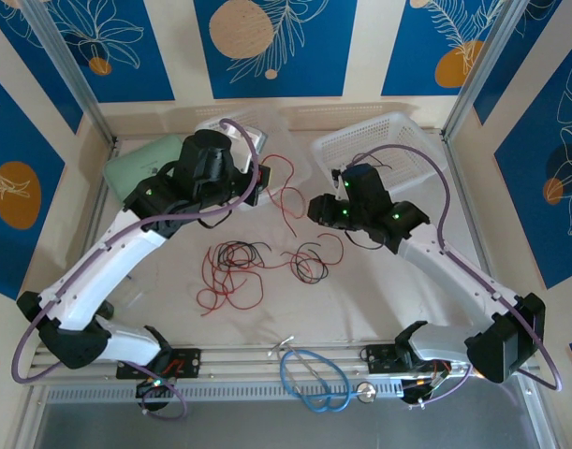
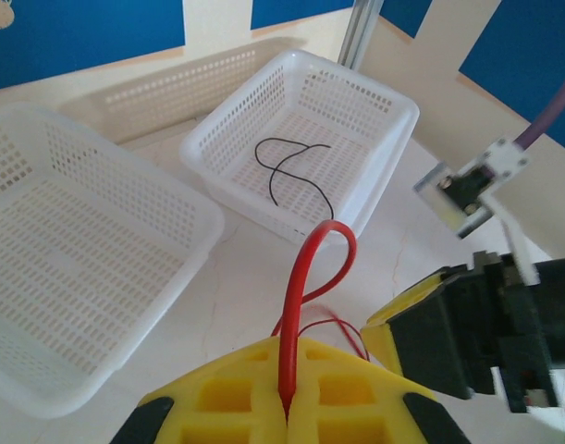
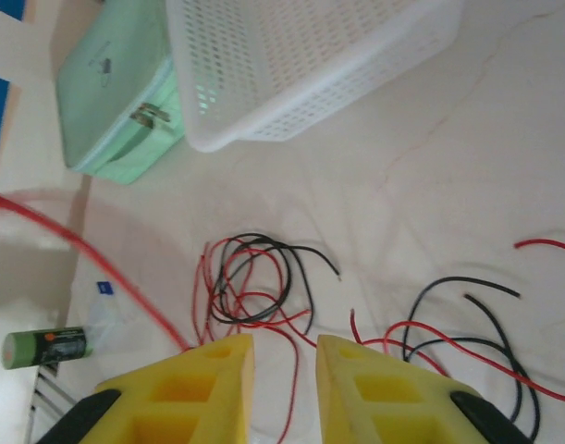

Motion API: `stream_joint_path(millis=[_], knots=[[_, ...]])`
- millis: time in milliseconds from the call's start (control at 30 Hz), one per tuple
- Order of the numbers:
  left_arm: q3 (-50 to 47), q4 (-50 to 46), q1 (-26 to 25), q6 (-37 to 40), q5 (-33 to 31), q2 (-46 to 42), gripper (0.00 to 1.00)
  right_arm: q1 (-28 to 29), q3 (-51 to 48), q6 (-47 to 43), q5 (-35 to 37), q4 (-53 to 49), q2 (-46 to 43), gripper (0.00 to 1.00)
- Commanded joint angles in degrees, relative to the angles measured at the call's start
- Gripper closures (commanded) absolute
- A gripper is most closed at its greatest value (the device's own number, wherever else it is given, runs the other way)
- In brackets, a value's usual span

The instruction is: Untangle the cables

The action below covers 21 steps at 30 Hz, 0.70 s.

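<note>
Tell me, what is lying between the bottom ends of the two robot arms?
A blue stethoscope lies there, seen in the top view. The red and black cables lie farther out.

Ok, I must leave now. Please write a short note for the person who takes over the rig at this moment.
Left claw: shut on a red cable.
Right claw: open, holding nothing, over the tangled cables on the table.
Done: one black cable lies in the white basket.
Left: those red and black cables, in two clumps, need separating.
</note>
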Motion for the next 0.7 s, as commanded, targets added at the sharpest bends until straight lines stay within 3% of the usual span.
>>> stream_joint_path(millis=[0,200,367,533,667], knots=[[0.0,1.3,-0.3,1.0,-0.8,-1.7,1.00,-0.1,-2.1,3.5,0.2,2.1,0.9,0.78],[-0.8,2.0,-0.3,0.7,-0.1,-2.0,1.00,-0.1,-2.7,3.8,-0.8,3.9,0.8,0.78],[-1.2,2.2,-0.3,0.5,0.5,-1.5,1.00,-1.2,-2.1,2.0,-1.5,2.3,-4.3,0.65],[-1.4,2.4,-0.2,0.2,2.9,-0.4,1.00,-5.0,1.1,-1.0,-12.1,0.7,-6.9,0.48],[-1.4,2.8,-0.3,-0.1,4.0,0.2,1.00,-5.5,5.0,-2.7,-20.0,-0.1,-2.9,0.42]])
